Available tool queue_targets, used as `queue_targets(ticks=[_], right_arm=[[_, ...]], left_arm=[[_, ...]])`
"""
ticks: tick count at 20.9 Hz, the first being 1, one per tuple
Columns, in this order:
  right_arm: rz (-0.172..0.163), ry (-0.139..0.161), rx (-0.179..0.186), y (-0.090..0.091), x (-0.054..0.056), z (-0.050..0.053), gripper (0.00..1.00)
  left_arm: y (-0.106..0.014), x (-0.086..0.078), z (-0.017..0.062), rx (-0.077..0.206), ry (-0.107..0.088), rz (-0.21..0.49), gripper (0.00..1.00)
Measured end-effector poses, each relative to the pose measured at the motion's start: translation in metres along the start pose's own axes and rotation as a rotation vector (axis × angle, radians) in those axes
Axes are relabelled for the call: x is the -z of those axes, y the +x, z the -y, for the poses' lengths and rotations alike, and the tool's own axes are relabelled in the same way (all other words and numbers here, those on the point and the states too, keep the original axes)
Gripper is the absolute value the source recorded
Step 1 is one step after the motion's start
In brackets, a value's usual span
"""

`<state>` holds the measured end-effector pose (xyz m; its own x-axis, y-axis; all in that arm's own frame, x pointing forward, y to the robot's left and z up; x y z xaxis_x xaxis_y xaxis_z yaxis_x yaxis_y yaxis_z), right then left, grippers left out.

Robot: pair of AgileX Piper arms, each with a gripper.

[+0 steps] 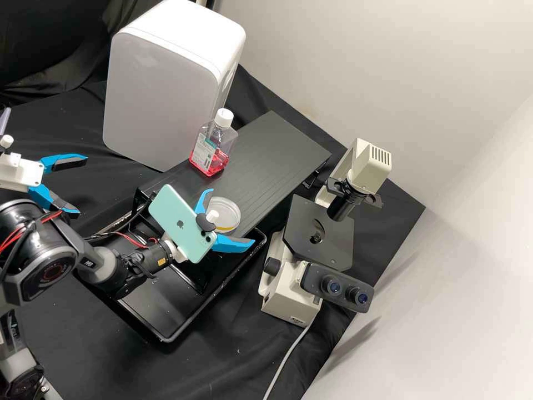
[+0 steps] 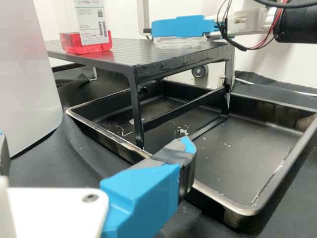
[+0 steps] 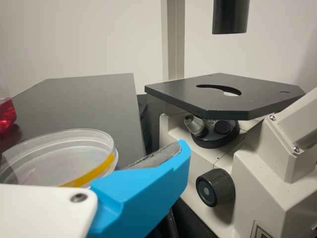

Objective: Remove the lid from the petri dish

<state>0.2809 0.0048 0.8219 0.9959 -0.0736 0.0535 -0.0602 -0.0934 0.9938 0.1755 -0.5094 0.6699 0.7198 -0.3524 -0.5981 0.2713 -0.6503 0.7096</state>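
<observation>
On the rack [image 1: 277,150] | right hand [image 1: 229,218] was spread around the petri dish [image 1: 224,211] | lid [image 3: 49,144] was best pinched high, lifted level, imo | left hand [image 1: 78,186] was spread too

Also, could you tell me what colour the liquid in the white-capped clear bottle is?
Red; the white-capped clear bottle shows best in the high view.

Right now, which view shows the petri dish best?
Right wrist view: the petri dish is close, clear lid and yellow band plain. High view shows it small from above; left wrist view, edge-on behind a blue finger.
</observation>
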Motion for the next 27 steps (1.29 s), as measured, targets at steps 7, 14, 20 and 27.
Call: queue_targets(ticks=[7, 14, 20, 27], right_arm=[[-0.007, 0.017, -0.004, 0.0003, -0.0003, 0.0008, 1.00], [-0.002, 0.019, 0.009, 0.0016, -0.0026, 0.0051, 1.00], [-0.007, 0.045, -0.007, 0.0007, -0.0013, 0.0007, 1.00], [-0.005, 0.052, -0.006, 0.0004, -0.0009, 0.0001, 1.00]], left_arm=[[0.0000, -0.0004, 0.0001, 0.000, 0.000, 0.002, 1.00], [0.0000, -0.0006, 0.0001, -0.001, -0.002, -0.002, 1.00], [0.0012, -0.0021, 0.0045, 0.018, -0.004, -0.002, 1.00], [0.0012, -0.0016, 0.0044, 0.017, -0.007, -0.008, 1.00]])
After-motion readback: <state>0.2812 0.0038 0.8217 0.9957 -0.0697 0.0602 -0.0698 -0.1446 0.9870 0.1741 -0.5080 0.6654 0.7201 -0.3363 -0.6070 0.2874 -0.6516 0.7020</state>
